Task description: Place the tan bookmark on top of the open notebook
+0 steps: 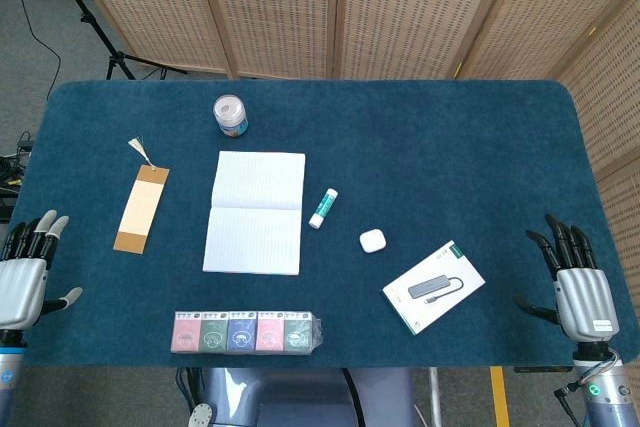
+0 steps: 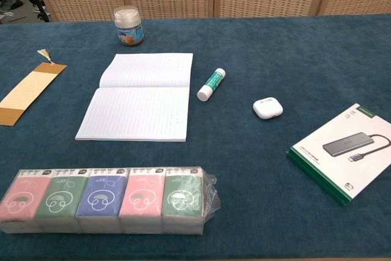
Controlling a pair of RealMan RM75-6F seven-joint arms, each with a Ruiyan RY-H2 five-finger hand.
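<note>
Bookmark (image 1: pixel 141 208) flat left of notebook (image 1: pixel 255 212), apart; both hands (image 1: pixel 25 267) (image 1: pixel 577 287) spread, empty.

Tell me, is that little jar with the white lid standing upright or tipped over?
Upright. The small jar with the white lid stands on its base on the blue cloth table, lid on top, beyond the open notebook.

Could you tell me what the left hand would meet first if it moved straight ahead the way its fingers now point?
The left hand points up the table's left edge. The way looks free as far as the head view shows; the tan bookmark lies off to its right, probably just missed.
</note>
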